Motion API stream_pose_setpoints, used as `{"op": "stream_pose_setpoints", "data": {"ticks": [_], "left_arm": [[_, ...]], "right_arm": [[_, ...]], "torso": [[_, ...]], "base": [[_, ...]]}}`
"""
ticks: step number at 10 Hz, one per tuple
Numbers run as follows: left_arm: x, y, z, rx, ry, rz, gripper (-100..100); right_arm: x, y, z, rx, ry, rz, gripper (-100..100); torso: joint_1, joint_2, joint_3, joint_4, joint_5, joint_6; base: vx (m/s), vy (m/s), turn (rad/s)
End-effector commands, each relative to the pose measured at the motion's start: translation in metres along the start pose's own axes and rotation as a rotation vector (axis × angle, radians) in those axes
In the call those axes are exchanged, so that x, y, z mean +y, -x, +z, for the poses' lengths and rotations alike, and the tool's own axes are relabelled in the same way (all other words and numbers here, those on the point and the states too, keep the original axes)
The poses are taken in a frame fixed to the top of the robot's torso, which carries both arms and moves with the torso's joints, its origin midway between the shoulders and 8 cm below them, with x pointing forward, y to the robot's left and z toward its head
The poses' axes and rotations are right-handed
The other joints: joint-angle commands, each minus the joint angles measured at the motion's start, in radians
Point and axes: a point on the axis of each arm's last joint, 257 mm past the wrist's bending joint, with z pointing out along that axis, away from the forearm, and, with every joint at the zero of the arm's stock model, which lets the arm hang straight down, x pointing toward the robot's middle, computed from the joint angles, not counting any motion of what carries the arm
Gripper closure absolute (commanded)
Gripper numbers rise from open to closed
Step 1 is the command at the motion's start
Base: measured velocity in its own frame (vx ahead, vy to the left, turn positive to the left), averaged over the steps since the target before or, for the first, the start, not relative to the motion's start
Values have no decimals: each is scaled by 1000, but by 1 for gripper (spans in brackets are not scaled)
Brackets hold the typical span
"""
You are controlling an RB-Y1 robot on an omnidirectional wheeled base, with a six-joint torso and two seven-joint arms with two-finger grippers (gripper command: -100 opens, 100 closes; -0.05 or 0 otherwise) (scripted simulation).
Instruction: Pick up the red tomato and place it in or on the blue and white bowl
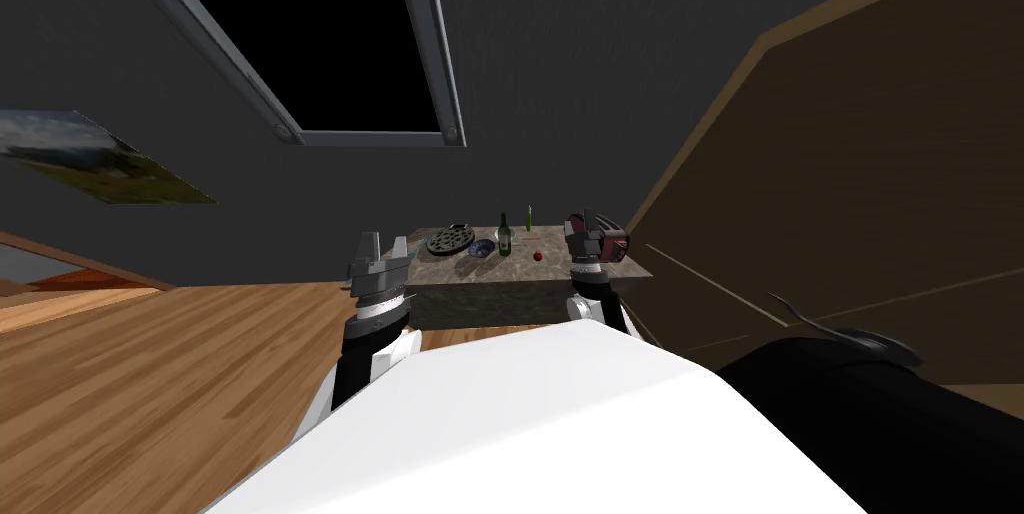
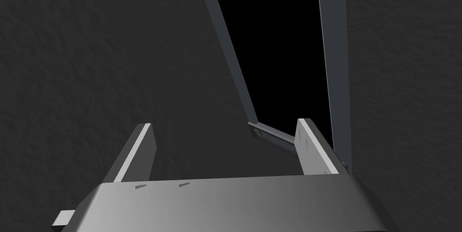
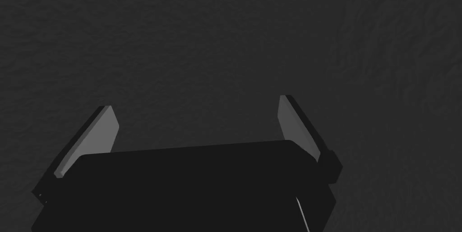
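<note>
A low table with a mottled grey-brown stone top (image 1: 490, 293) stands ahead of us in the head view. The small round red tomato (image 1: 538, 257) sits on the right half of the tabletop, toward its near edge. The shallow blue and white bowl (image 1: 479, 250) lies to its left, near but apart. A tall dark green bottle (image 1: 505, 235) stands upright between them, slightly further back. A dark round perforated disc (image 1: 450, 239) lies just beyond the bowl, and a thinner green bottle (image 1: 529, 218) stands at the far edge.

Both our arms are raised. The left gripper (image 1: 384, 250) is off the table's left corner, its blade fingers spread apart and holding nothing. The right gripper (image 1: 592, 228) shows at the table's right end, near the tomato, also spread wide and empty.

We judge that the task has not begun and the step in hand is the reach. The right arm looks the closer choice. To do it well, we tip that wrist down toward the tabletop and descend with the fingers wide enough to straddle the tomato. We close gently, since a round fruit may roll. On the way to the bowl, we lift clear of the tall dark green bottle, which could topple.
</note>
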Motion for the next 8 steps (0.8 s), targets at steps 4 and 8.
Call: {"op": "stream_pose_setpoints", "data": {"ticks": [4, 8], "left_arm": [[0, 0, 0, 0, 0, 0, 0], [0, 0, 0, 0, 0, 0, 0]], "right_arm": [[-17, -17, 2, 97, -4, -65, -100], [-43, -30, 3, 184, -22, -149, -100]], "torso": [[6, 9, 5, 2, 1, 0], [5, 9, 5, 2, 1, 0]], "base": [[-125, 78, -156], [-134, 71, -154]]}}
